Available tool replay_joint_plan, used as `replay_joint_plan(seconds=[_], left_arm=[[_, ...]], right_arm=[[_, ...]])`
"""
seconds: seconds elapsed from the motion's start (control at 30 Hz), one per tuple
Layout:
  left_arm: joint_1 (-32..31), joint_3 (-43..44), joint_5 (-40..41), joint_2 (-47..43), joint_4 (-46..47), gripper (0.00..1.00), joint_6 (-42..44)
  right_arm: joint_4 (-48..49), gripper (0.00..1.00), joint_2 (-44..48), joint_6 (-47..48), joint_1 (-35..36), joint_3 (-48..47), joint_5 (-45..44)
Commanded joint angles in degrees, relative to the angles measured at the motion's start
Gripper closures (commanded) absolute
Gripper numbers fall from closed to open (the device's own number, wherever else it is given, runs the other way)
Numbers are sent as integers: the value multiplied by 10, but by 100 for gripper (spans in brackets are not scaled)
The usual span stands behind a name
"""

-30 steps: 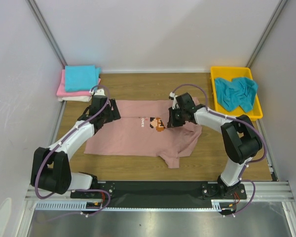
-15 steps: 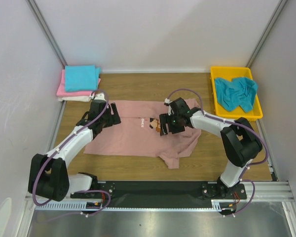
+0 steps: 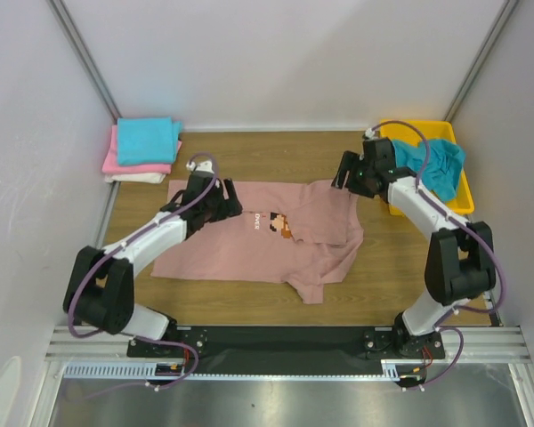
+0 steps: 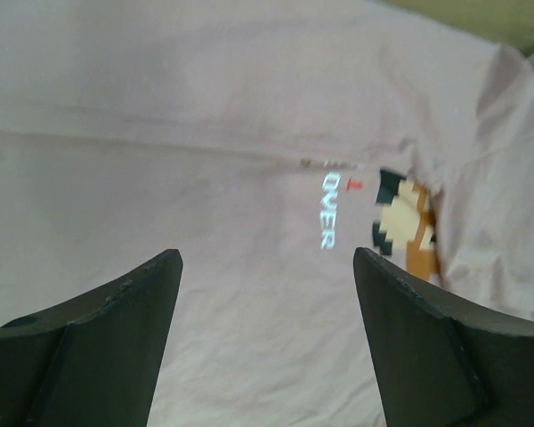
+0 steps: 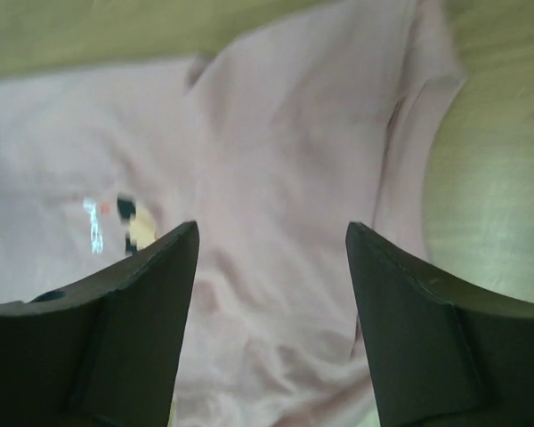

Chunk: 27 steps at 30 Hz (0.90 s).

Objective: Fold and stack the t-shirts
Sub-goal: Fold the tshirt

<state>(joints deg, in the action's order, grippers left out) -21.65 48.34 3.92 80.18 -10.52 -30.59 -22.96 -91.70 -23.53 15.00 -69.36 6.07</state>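
Observation:
A dusty-pink t-shirt (image 3: pixel 240 249) lies spread on the wooden table, its right side folded inward beside the pixel-figure print (image 3: pixel 283 226). My left gripper (image 3: pixel 235 205) hovers open over the shirt's upper left part. In the left wrist view the left gripper (image 4: pixel 265 260) has only cloth (image 4: pixel 205 178) and the print (image 4: pixel 408 222) below it. My right gripper (image 3: pixel 342 177) hangs open above the shirt's upper right corner, holding nothing. The right wrist view shows the right gripper (image 5: pixel 271 233) over the folded flap (image 5: pixel 294 160). Folded teal, pink and white t-shirts (image 3: pixel 145 142) are stacked at the back left.
A yellow tray (image 3: pixel 416 126) stands at the back right with a crumpled teal t-shirt (image 3: pixel 434 167) in it; the right arm reaches across its left edge. White walls close in the table on three sides. Bare wood (image 3: pixel 409 267) shows right of the shirt.
The right gripper opened, let go of the shirt's folded right side, and drew back and up toward the tray. The left gripper slid right over the shirt, staying open.

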Motion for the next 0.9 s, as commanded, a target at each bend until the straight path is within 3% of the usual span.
replay_joint_plan(seconds=[0.0,0.2,0.43,0.87], left_arm=[[-1,71,26,42,22,16,-33],[13,177,34,137,-4,16,-34],[60,236,-4,228,1,18,-68],[113,271,-13,310,22,19,-94]], right_arm=[[84,29,-63,-20,-14,-49,-58],[54,31,-176,12,-24,-169,-141],[48,36,-256,-10,-59,-214,-111],[58,43,-302,-19,-64,-242,-66]])
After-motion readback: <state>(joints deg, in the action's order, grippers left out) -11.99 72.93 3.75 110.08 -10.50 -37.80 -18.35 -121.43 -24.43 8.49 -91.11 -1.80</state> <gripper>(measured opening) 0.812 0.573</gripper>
